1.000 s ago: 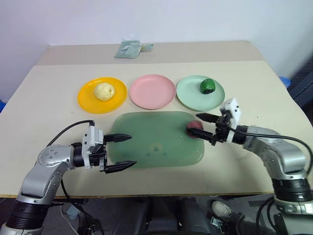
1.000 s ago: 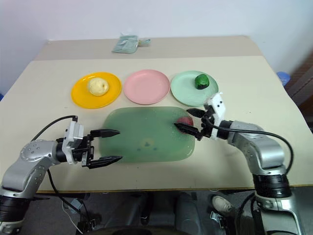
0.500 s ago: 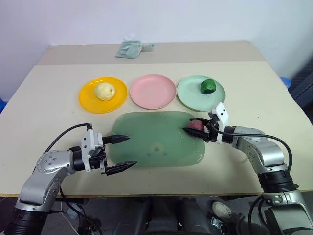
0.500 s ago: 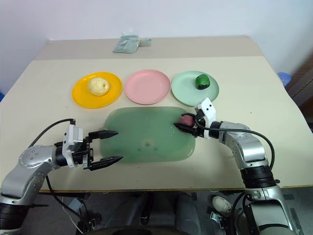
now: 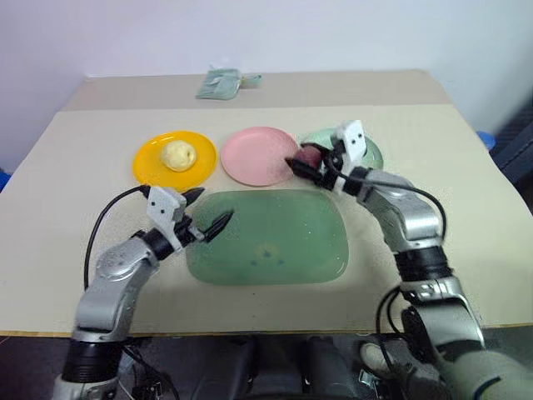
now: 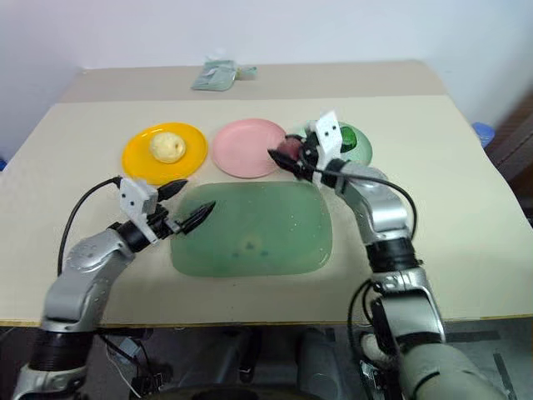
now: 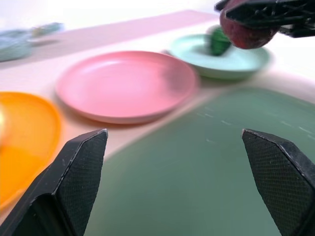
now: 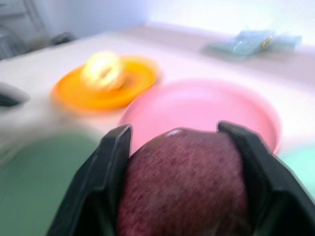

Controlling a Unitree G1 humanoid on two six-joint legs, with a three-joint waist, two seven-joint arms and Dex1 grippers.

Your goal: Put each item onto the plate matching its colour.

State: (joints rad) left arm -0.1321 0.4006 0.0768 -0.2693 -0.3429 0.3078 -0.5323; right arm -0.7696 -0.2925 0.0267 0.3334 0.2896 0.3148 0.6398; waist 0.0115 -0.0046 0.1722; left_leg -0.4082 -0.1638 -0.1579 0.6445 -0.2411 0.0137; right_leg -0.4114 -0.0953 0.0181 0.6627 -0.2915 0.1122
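while the left claw (image 5: 206, 215) gapes empty, the right claw (image 5: 301, 160) grips the maroon lump (image 5: 309, 155) beside the pink plate (image 5: 254, 156)

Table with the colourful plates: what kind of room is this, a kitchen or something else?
Probably a test room, not a kitchen. The plain beige table stands against a bare white wall, holding little besides three toy-like plates, orange-yellow, pink and mint green, a sage green mat, and a small packet at the back.
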